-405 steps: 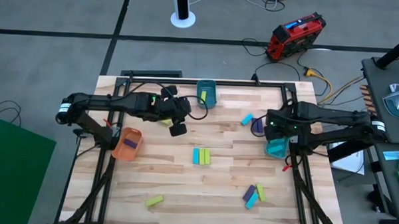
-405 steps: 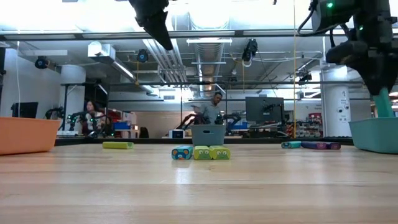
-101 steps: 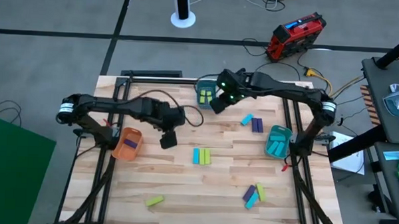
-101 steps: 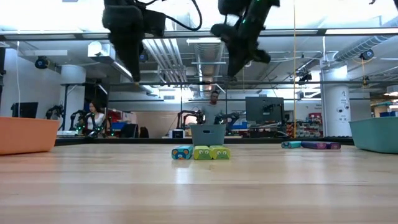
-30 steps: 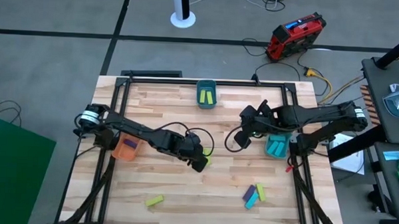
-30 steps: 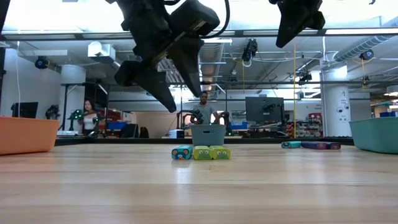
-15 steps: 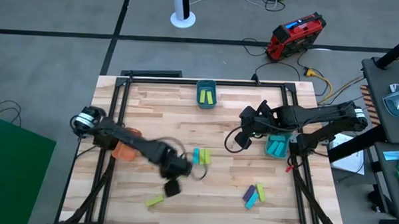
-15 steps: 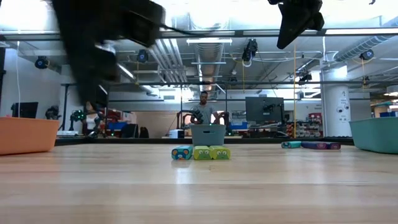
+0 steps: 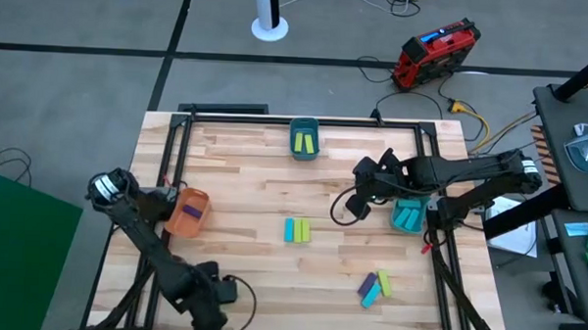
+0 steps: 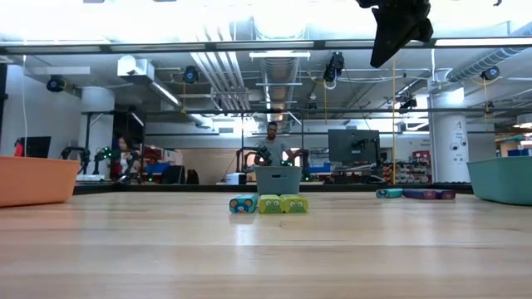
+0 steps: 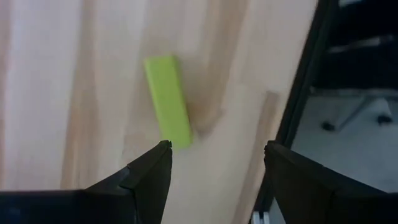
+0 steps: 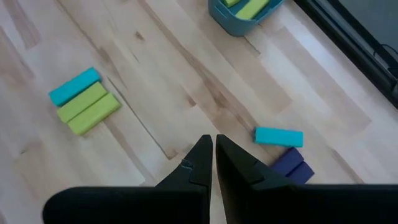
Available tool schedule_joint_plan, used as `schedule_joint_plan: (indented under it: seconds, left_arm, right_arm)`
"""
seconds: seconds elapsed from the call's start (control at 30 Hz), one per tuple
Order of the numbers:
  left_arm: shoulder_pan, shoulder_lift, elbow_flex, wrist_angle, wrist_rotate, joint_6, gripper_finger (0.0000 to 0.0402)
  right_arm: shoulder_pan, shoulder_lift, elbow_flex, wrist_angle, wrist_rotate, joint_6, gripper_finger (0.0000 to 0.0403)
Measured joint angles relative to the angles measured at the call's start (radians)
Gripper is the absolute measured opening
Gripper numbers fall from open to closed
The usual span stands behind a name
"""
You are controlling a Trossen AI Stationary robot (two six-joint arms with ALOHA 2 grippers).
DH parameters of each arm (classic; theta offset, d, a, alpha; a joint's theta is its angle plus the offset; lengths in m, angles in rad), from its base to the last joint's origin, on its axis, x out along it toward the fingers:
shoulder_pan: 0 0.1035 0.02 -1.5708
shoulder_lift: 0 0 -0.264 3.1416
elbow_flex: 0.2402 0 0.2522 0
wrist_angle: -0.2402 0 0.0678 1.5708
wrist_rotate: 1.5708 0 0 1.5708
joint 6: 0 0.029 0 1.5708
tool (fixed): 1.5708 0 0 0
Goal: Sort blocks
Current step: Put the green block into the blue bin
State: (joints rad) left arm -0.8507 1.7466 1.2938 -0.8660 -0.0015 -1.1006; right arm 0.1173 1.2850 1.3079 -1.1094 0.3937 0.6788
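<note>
At the worktop's (image 9: 271,272) near left edge, the left tool (image 11: 214,163) hangs with fingers spread above a smooth yellow-green block (image 11: 168,101) lying flat on pale wood grain. Mid-worktop lies a cyan and yellow-green trio (image 9: 296,230). Right of it, the right tool (image 12: 213,144), fingers closed and empty, hovers beside cyan (image 12: 278,136) and purple (image 12: 292,165) bars.
</note>
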Motion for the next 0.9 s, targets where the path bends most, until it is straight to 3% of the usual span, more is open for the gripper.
schedule_joint_plan:
  seconds: [0.23, 0.57, 0.9]
  left_arm:
    - [0.016, 0.0, -0.036, 0.013, -0.107, -0.046, 0.0231]
    - [0.02, 0.0, -0.158, 0.215, -0.104, -0.113, 0.0229]
    - [0.029, 0.0, -0.237, 0.253, -0.112, -0.112, 0.0204]
  right_arm:
    - [0.0, 0.0, 0.0, 0.027, 0.001, -0.002, 0.0013]
    - [0.0, 0.001, -0.002, 0.03, 0.001, 0.001, 0.0013]
    - [0.0, 0.001, -0.002, 0.048, 0.001, 0.001, 0.0013]
